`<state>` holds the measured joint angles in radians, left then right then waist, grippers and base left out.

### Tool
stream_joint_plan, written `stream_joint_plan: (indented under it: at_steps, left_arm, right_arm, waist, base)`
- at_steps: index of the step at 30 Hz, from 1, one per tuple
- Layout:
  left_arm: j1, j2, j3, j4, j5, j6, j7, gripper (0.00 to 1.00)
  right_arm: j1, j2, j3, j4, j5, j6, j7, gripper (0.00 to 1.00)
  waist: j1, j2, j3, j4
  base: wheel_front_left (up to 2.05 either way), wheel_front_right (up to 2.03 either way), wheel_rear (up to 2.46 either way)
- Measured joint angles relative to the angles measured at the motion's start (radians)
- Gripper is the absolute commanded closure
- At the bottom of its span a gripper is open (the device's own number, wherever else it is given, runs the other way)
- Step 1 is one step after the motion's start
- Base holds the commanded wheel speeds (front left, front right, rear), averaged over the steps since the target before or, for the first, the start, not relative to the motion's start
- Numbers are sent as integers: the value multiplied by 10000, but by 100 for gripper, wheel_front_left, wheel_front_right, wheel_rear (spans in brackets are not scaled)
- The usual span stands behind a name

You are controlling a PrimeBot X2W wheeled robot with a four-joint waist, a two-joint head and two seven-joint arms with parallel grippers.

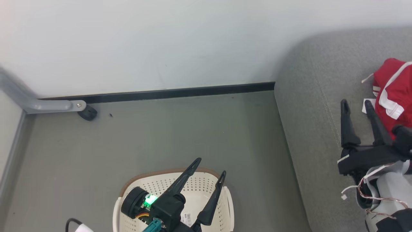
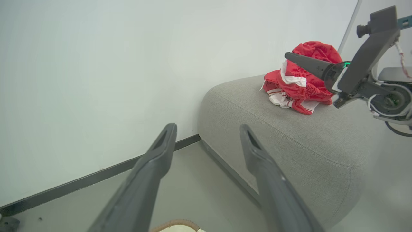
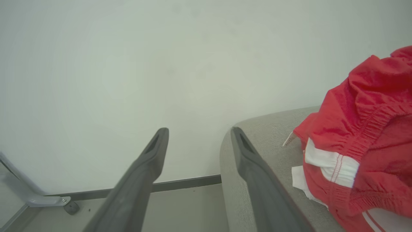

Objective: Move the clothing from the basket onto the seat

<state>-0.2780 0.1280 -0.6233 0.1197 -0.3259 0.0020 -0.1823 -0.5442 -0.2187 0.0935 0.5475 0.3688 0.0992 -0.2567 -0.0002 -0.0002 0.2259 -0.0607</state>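
The red clothing (image 1: pixel 394 93) with white stripes lies in a heap on the grey seat (image 1: pixel 309 106) at the right. The same clothing (image 2: pixel 299 79) and seat (image 2: pixel 289 129) appear in the left wrist view, and clothing (image 3: pixel 363 145) fills the right side of the right wrist view. My right gripper (image 1: pixel 356 106) is open above the seat, just left of the heap, holding nothing. The cream basket (image 1: pixel 141 190) stands on the floor at the bottom centre. My left gripper (image 1: pixel 210 166) is open above it, empty. No fabric shows in the visible part of the basket.
A grey metal leg with a black caster (image 1: pixel 87 112) stands at the left by the wall. A black skirting strip (image 1: pixel 167 93) runs along the white wall. Grey floor (image 1: pixel 177 135) lies between the basket and the seat.
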Motion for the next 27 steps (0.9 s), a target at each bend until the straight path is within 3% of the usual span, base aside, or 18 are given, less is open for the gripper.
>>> stream_joint_plan:
  at_steps: [16,27]
  left_arm:
    - [1081,318,955,128,-479,746,-144,0]
    - [1479,437,1973,169,-593,1047,-221,0]
  right_arm:
    - [2078,575,798,-1300,-571,19,0,0]
    - [2834,688,991,-1910,-723,-113,2,0]
  waist:
    - [0,1,-1166,838]
    - [1,2,-1335,905]
  base:
    - [0,0,0]
    - [0,0,0]
